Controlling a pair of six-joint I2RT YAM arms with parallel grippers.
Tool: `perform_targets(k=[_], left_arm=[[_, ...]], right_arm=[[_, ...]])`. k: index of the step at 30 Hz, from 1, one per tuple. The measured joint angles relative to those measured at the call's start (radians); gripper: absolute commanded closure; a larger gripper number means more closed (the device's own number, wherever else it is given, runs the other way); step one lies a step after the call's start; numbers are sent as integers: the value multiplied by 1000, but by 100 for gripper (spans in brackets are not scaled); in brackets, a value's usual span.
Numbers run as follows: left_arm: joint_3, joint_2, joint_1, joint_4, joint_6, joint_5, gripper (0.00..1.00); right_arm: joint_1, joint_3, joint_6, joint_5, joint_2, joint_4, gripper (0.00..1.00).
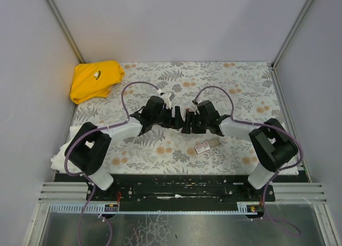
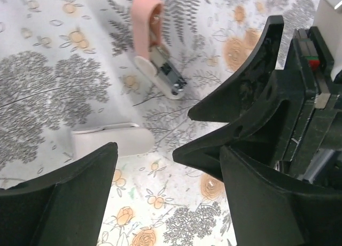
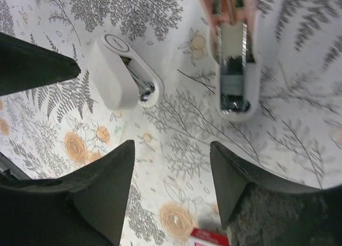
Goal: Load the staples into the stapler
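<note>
Pink stapler (image 3: 235,70) lay open; left tool (image 2: 165,171) and right tool (image 3: 172,150) gaped empty; staples would need seating squarely in its channel

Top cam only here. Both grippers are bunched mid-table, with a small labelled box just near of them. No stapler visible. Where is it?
Observer: The stapler lies on the floral mat just past the fingers in both wrist views. It is swung open, channel facing up.
Operator: Is either arm holding anything?
Observer: No. The left gripper and the right gripper are both open, with only bare mat between their fingers.
</note>
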Motion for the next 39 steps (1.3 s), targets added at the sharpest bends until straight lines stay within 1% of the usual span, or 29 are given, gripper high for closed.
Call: perform_targets(k=[2, 8, 15, 19, 24, 33, 36, 39], left_arm=[[2, 0, -2, 14, 24, 37, 21], [3, 44, 35, 69, 132, 56, 16], [31, 148, 42, 105, 237, 112, 13], [70, 190, 42, 116, 267, 135, 13], [69, 194, 43, 121, 280, 153, 14], [-5, 171, 43, 134, 279, 159, 14], [-13, 165, 43, 135, 279, 159, 16], [-29, 154, 43, 140, 279, 158, 23]], right_arm=[[-10, -31, -16, 25, -55, -25, 30], [-47, -125, -50, 37, -226, -111, 25], [-51, -154, -76, 40, -322, -166, 23], [-51, -159, -85, 40, -351, -181, 23], [-51, -168, -89, 40, -368, -187, 22], [-51, -169, -89, 40, -368, -187, 22], [-51, -169, -88, 40, -368, -187, 22], [-51, -172, -88, 40, -370, -187, 22]])
